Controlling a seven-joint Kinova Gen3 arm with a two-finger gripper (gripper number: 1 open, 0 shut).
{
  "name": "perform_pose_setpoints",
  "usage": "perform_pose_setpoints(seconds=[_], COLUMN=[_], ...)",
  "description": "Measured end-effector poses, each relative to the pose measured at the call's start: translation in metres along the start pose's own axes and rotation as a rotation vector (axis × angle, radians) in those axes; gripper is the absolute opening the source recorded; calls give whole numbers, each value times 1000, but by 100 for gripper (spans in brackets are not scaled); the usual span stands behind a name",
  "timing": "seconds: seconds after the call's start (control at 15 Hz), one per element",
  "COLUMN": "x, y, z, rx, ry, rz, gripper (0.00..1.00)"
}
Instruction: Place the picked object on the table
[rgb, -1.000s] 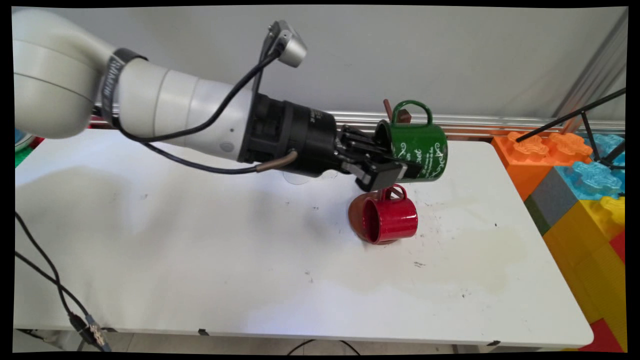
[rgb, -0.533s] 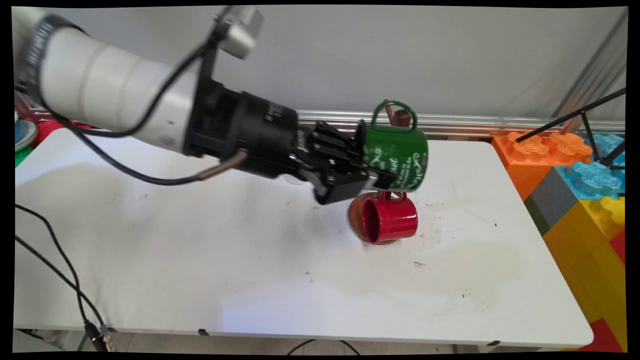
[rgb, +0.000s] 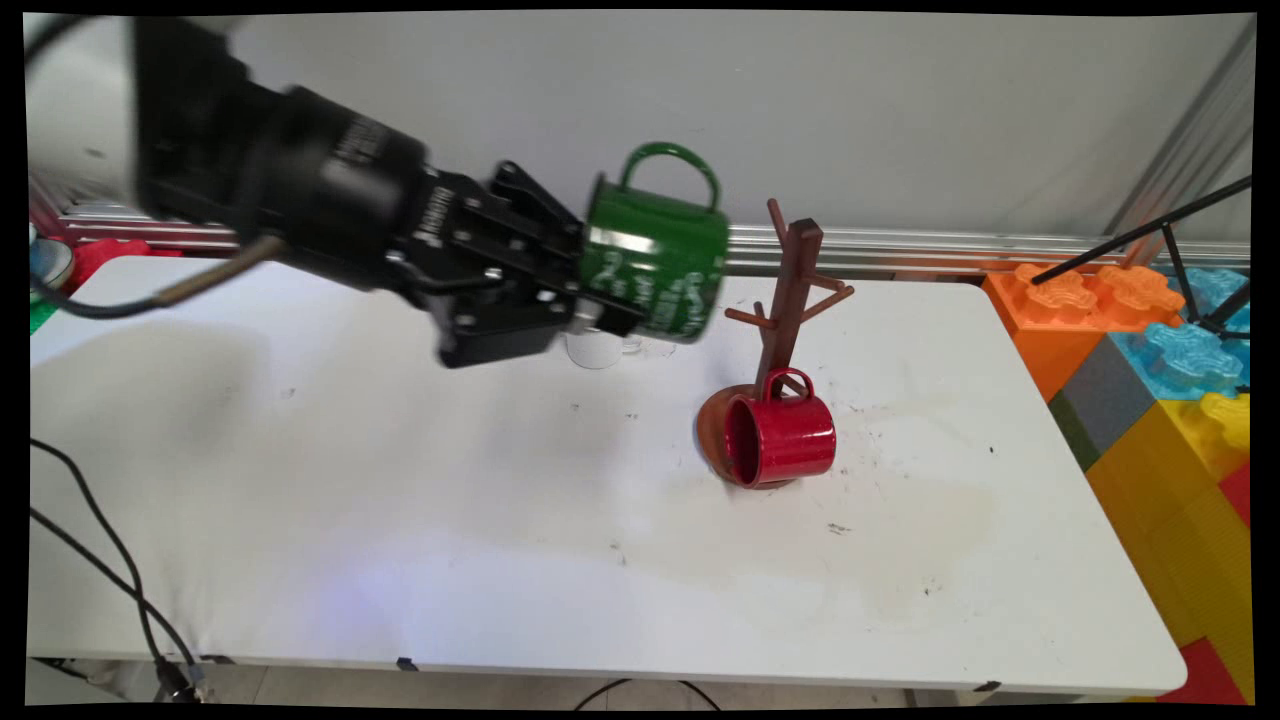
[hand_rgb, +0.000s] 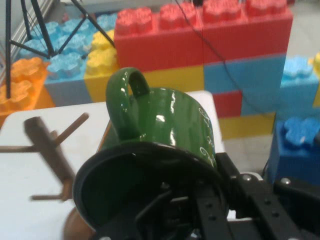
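My gripper (rgb: 590, 300) is shut on the rim of a green mug (rgb: 655, 255) with white lettering, carried on its side in the air, handle up, left of a brown wooden mug tree (rgb: 790, 290). A red mug (rgb: 780, 438) hangs on its side at the foot of that tree, over the round base. In the hand view the green mug (hand_rgb: 165, 125) fills the middle, its mouth facing the camera, one finger inside the rim, and the mug tree (hand_rgb: 50, 150) stands blurred at the left.
A small white cup (rgb: 597, 348) stands on the table (rgb: 400, 480) below the gripper. Big orange, blue and yellow toy blocks (rgb: 1160, 360) are stacked off the table's right edge, with a black tripod leg (rgb: 1140, 235) above them. Black cables (rgb: 100, 560) hang at the left.
The arm has pulled left and up, carrying the green mug away from the mug tree. The tree's pegs now stand uncovered. The red mug has stayed put.
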Motion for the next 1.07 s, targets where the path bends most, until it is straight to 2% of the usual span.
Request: perform_pose_setpoints(seconds=[0.2, 0.33, 0.47, 0.67, 0.73, 1.07], x=[3, -1, -11, -31, -36, -69], y=[-5, -13, -30, -59, -65, -106], z=[-34, -44, -51, -48, -46, -12], rx=[29, 49, 77, 95, 96, 94], ry=[-72, -126, -224, -363, -390, -582], rz=[117, 146, 164, 171, 169, 133], gripper=[0, 0, 0, 0, 0, 0])
